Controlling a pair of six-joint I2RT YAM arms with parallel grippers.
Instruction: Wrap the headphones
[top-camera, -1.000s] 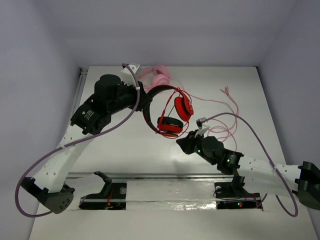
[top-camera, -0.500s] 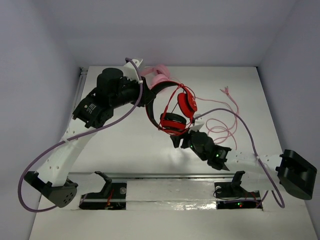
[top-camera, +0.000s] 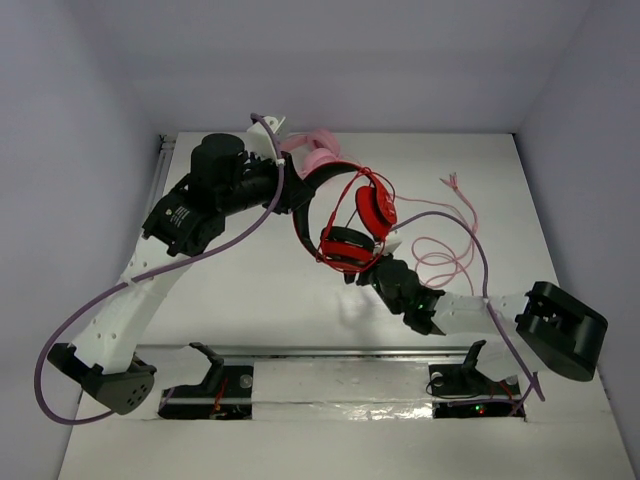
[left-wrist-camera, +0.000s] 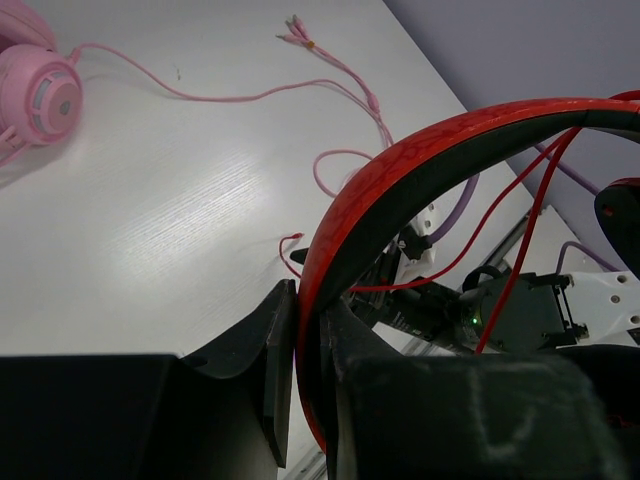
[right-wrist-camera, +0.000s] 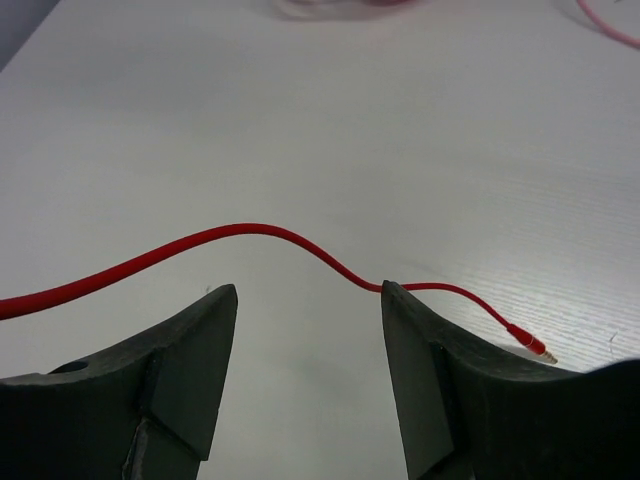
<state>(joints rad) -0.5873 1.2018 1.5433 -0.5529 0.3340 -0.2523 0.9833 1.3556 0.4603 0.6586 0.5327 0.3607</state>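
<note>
The left claw (left-wrist-camera: 308, 330) was clamped on the headband of the headphones (top-camera: 374, 208), holding them raised near mid-counter with the cups hanging. It looked like an anchor so the cable (right-wrist-camera: 250, 232) could be wound around. A few red strands already ran across the band. The right claw (right-wrist-camera: 310, 310) was open, gripping nothing, low just below the cups. The cable's free end crossed ahead of its fingertips, with the plug (right-wrist-camera: 530, 346) hanging above the counter (right-wrist-camera: 300, 90). My read: lined up to grab the tail. The pink headphones (top-camera: 318, 152) sat just behind, their cord close by, so a snag risk.
</note>
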